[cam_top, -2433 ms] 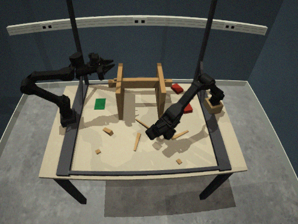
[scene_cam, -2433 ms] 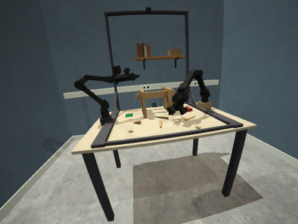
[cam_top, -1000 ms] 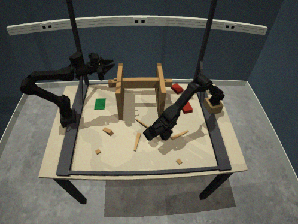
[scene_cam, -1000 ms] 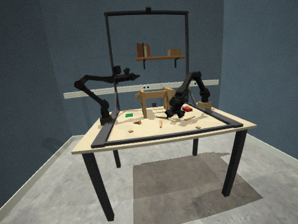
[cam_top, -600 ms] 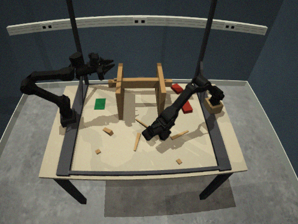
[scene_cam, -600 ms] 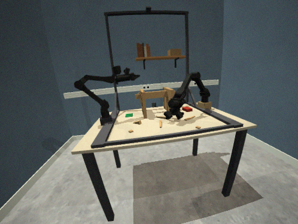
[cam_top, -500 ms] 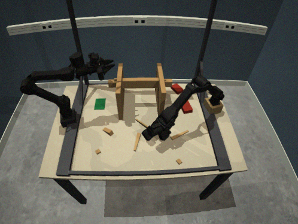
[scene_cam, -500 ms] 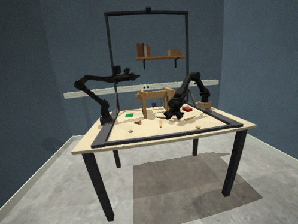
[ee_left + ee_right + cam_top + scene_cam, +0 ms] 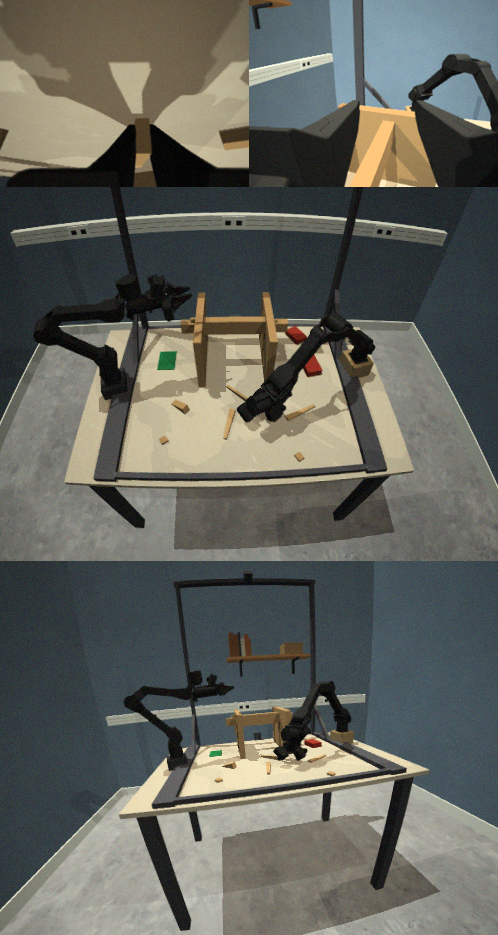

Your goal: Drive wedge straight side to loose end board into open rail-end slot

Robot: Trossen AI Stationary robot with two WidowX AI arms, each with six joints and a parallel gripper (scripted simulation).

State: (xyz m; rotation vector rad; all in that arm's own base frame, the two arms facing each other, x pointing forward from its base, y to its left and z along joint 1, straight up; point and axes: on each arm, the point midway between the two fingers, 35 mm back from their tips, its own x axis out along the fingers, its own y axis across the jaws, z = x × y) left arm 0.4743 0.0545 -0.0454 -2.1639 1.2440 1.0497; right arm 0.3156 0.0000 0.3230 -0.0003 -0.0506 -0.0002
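One slim tan wooden wedge: pinched, well below the rail's top.
Left gripper: closed on it.
Right gripper: partly open, nothing gripped.
Long tan wooden rail: spans end boards.

My left arm and right arm are finished in black to dark grey. Each consists of slender links joined by thicker, rounded joint housings. The right arm's base is a squat, angular block. Each pincer, left pincer and right pincer, has broad-rooted fingers tapering to narrow ends; fine curved seam lines mark the right pair's faceted sides.
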